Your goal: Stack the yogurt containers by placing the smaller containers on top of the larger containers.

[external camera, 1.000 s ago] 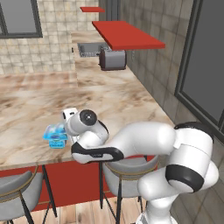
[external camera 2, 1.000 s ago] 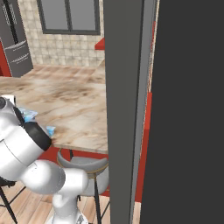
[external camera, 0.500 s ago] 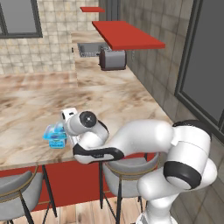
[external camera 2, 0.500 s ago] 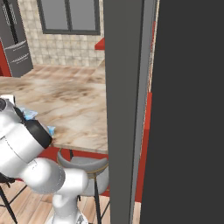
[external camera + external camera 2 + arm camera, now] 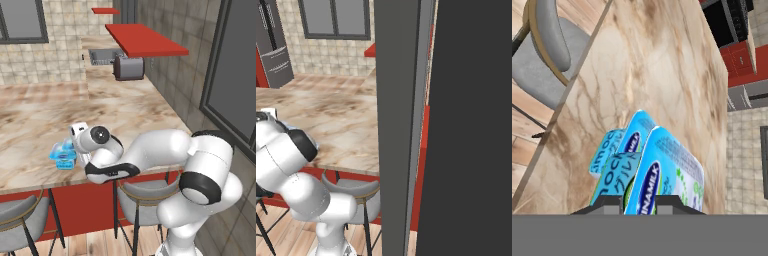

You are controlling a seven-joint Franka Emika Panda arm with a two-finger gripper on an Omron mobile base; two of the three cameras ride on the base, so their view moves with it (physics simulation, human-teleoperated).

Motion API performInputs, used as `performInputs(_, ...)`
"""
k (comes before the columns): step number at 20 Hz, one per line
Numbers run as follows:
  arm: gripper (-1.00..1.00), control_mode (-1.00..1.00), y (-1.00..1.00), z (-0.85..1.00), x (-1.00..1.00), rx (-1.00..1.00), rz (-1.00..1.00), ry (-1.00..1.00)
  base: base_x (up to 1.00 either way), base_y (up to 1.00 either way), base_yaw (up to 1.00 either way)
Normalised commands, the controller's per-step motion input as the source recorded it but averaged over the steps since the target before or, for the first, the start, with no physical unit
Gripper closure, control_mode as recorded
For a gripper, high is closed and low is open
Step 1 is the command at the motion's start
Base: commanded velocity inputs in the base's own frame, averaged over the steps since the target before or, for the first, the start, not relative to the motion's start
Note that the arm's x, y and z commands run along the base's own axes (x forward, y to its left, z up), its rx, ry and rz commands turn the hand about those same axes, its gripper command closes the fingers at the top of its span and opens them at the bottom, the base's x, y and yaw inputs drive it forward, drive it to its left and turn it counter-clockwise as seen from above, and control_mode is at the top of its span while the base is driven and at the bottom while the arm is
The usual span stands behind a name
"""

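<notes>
While the white arm is bending low over the near edge of the marbled stone table [image 5: 45, 120], the left base view is showing the light-blue plastic yogurt tubs [image 5: 63, 155] clustered together close to that edge, just ahead of the stools. They are sitting bunched rather than spread, which is probably making it easier for the arm to lift one onto another. The wrist is covering the side of the cluster, so the tubs' count and sizes are blurring into one blue patch, and the tool itself is hiding behind the wrist.

From the right base view, a dark pillar and panel are blocking most of the scene; the arm's white links are sitting at the left edge, and the table's far stretch is running behind them.

Looking along the hand, the tool [image 5: 638, 202] is standing nearly closed, its two dark tips pressing the nearest light-blue tub with the dark-blue label [image 5: 662, 175] between them, seemingly gripping it for the stacking move. A second, turned tub with dark lettering [image 5: 614, 172] is leaning against it, with a third blue shape behind. Which tub is the widest is hard to judge, since the bottom band is cutting them off.
</notes>
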Motion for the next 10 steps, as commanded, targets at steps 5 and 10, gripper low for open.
performInputs(5,1.0,-1.0,0.0,-0.06,0.22,0.0,0.0,0.0,0.0,0.0,0.0)
performInputs(10,1.0,-1.0,0.07,-0.18,0.06,0.0,0.01,0.0,0.0,0.0,0.0)
